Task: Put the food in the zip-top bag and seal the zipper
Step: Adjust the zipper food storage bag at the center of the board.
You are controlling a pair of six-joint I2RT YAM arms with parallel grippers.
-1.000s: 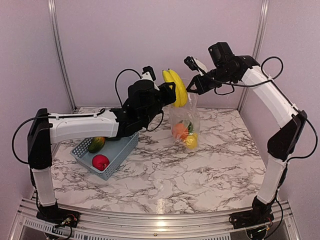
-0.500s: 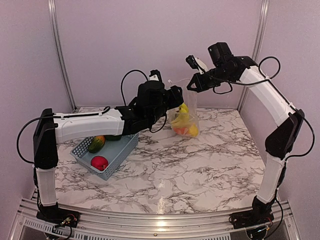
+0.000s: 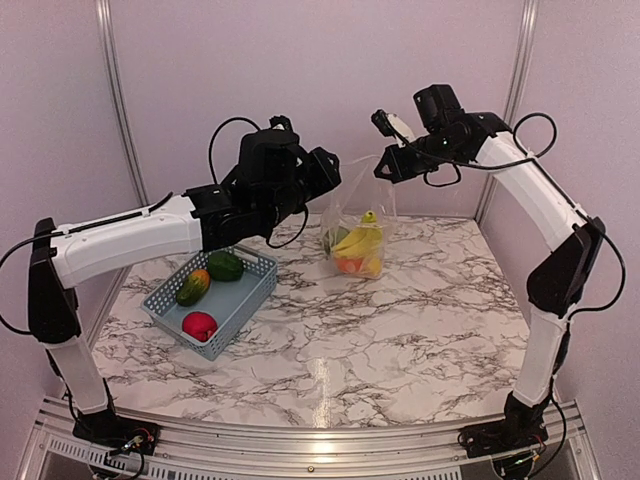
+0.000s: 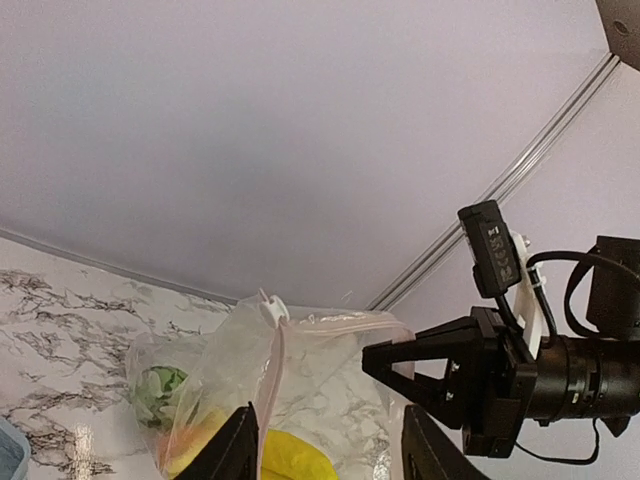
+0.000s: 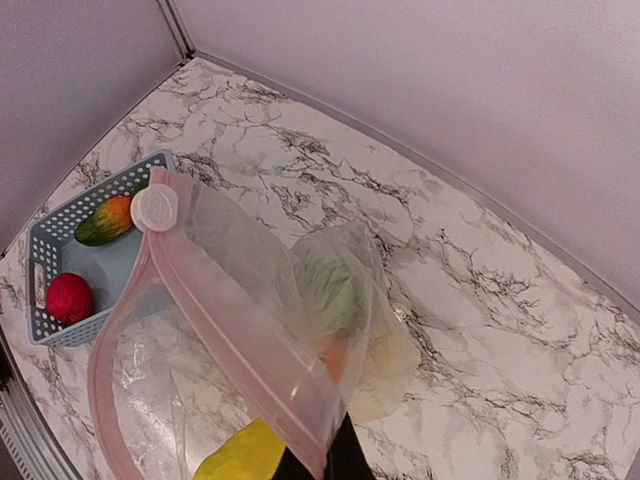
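Above veined marble (image 3: 420, 330), right claw (image 3: 382, 167) pinches crinkly clear bag (image 3: 356, 215).

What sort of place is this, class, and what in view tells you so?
Probably a robot lab test cell: a left arm and right arm bolted at the table edge, plain walls in aluminium framing, toy fruit in a basket and a zip-top bag.

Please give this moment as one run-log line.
right tool: shut on zip-top bag, held up | left tool: open, empty | banana: in bag | basket: apple inside
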